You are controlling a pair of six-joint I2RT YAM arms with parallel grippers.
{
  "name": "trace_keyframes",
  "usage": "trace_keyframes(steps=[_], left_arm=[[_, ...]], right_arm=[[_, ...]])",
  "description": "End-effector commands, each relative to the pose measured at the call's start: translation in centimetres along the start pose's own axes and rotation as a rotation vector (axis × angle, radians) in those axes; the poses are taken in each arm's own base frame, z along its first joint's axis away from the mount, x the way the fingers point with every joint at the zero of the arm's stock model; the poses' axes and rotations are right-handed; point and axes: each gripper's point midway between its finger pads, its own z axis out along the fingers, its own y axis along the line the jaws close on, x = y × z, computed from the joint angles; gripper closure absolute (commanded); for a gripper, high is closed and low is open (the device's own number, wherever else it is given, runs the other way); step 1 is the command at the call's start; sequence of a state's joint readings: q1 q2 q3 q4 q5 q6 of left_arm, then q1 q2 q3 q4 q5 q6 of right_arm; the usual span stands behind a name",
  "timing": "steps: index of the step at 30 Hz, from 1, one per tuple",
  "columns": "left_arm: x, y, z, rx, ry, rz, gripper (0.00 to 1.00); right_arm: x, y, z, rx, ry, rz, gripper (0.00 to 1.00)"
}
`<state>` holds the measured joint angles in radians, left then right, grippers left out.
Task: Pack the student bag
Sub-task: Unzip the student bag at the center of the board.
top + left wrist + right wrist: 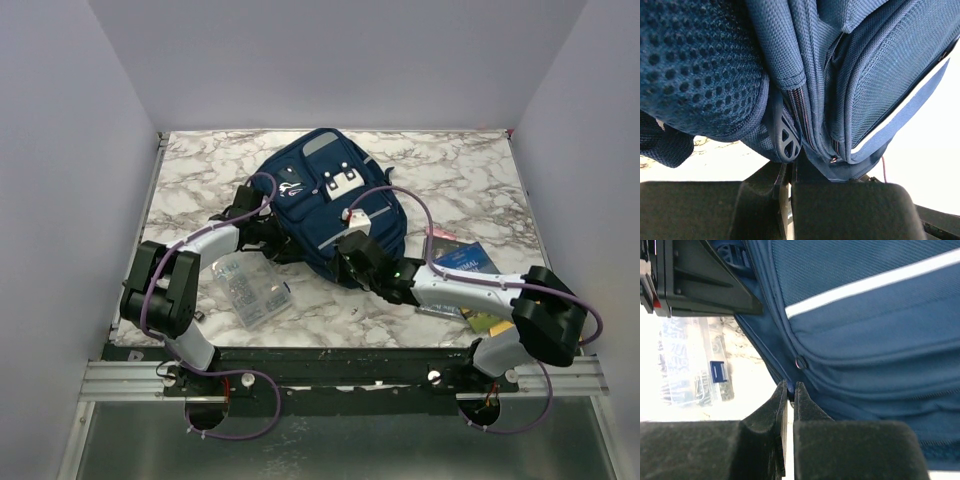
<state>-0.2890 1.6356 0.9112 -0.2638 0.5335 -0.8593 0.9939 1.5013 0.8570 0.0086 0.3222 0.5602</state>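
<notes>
The student bag (330,205) is matt navy woven cloth. Its padded back panel (695,65) is a coarse open mesh, and the front is a finer twill. The stripes (865,287) are smooth and pale. A dark zip pull (786,137) looks like moulded plastic or rubber, and a small eyelet (801,362) glints like metal. The left tool (790,170) and right tool (790,387) have matt black, slightly grainy fingers. The surface (470,180) is smooth and marble-patterned. The box (250,290) is clear plastic.
</notes>
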Motion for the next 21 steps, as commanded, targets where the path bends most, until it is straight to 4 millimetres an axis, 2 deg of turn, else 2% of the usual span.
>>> trace_keyframes(steps=[1, 6, 9, 14, 16, 19, 21], left_arm=[[-4.2, -2.2, -1.7, 0.08, -0.114, 0.065, 1.0], [-5.5, -1.8, -2.5, 0.085, -0.145, 0.104, 1.0], [-5.2, -2.0, -2.2, 0.107, -0.115, 0.097, 1.0], [-5.1, -2.5, -2.3, 0.129, -0.102, 0.108, 1.0], [-5.1, -2.8, -2.5, 0.137, -0.105, 0.117, 1.0], [-5.1, -3.0, -2.6, 0.144, -0.106, 0.123, 1.0], [-5.0, -3.0, -2.7, 0.147, -0.104, 0.123, 1.0]], right_arm=[[2.6, -5.0, -3.4, 0.205, 0.076, -0.004, 0.99], [4.7, -11.2, -7.1, 0.489, 0.079, 0.072, 1.0], [5.0, -12.4, -8.2, 0.549, 0.085, 0.088, 1.0], [6.0, -11.1, -8.1, 0.478, 0.152, 0.102, 0.99], [6.1, -9.7, -7.9, 0.4, 0.175, 0.112, 0.89], [5.4, -7.6, -8.3, 0.294, 0.171, 0.174, 0.69], [4.3, -5.9, -8.9, 0.211, 0.149, 0.242, 0.52]])
